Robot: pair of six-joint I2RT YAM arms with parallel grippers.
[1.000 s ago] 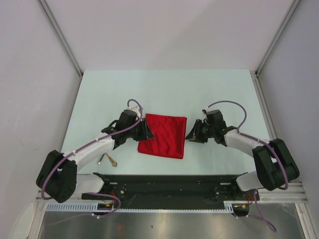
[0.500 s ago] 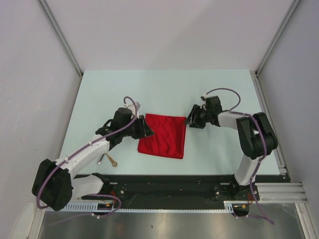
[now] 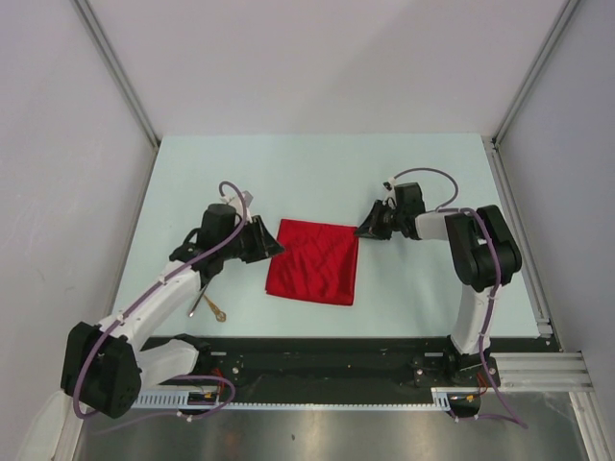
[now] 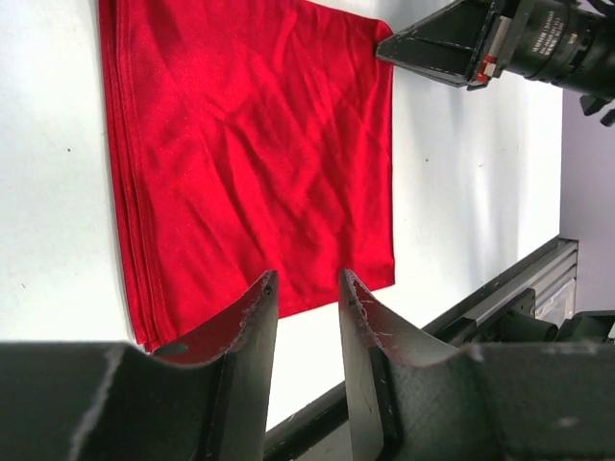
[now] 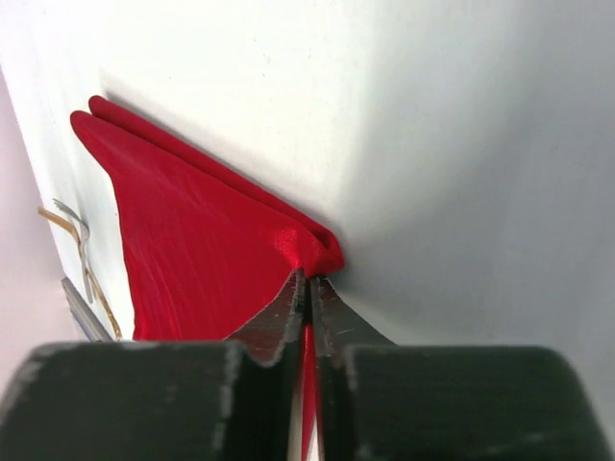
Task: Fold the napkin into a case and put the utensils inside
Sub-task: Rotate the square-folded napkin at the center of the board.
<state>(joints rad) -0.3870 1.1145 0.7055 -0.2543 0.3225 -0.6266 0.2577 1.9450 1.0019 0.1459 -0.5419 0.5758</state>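
Note:
The red napkin [image 3: 314,261] lies folded flat on the pale table; it also shows in the left wrist view [image 4: 250,154] and the right wrist view [image 5: 211,259]. My right gripper [image 3: 364,230] is shut on the napkin's far right corner, and the cloth bunches at its tips [image 5: 309,280]. My left gripper [image 3: 276,248] hovers open just off the napkin's left edge, with nothing between its fingers [image 4: 307,279]. The right gripper [image 4: 384,46] appears at the top of that view. The gold utensils [image 3: 209,306] lie left of the napkin near the left arm, and the fork [image 5: 79,245] shows beyond the cloth.
A black rail [image 3: 327,360] with the arm bases runs along the table's near edge. White walls and metal frame posts [image 3: 117,72] close in the table on the left, right and far sides.
My right gripper moved to the napkin's far right corner and shut on it, its arm folding upright. My left arm drew back to the left, off the napkin's edge.

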